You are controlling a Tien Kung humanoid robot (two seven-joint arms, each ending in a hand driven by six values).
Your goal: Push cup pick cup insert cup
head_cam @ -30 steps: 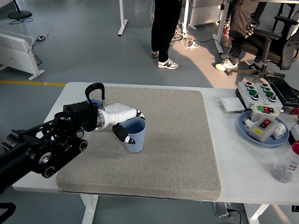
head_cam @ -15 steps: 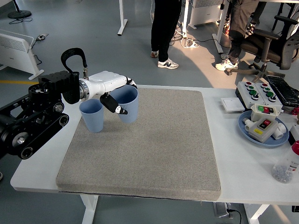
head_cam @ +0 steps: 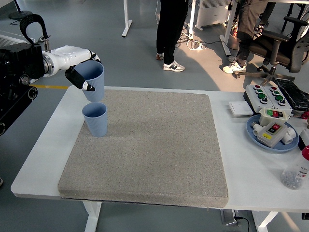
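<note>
Two blue cups are sitting in play: the left hand (head_cam: 79,72) is gripping the held cup (head_cam: 92,79) by its wall, hovering it above the standing cup (head_cam: 95,119) on the grey mat (head_cam: 154,150) covering the tabletop (head_cam: 251,159). Both look light, thin and easily squeezed, so a gentle side grip near the rim seems best. Since half a second ago, the arm has been lifting and carrying the cup leftward.

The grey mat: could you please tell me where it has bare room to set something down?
The grey mat is bare right of the standing blue cup, through to its right edge and near edge. Its far-left corner is crowded: the left hand holds a second cup above it.
</note>
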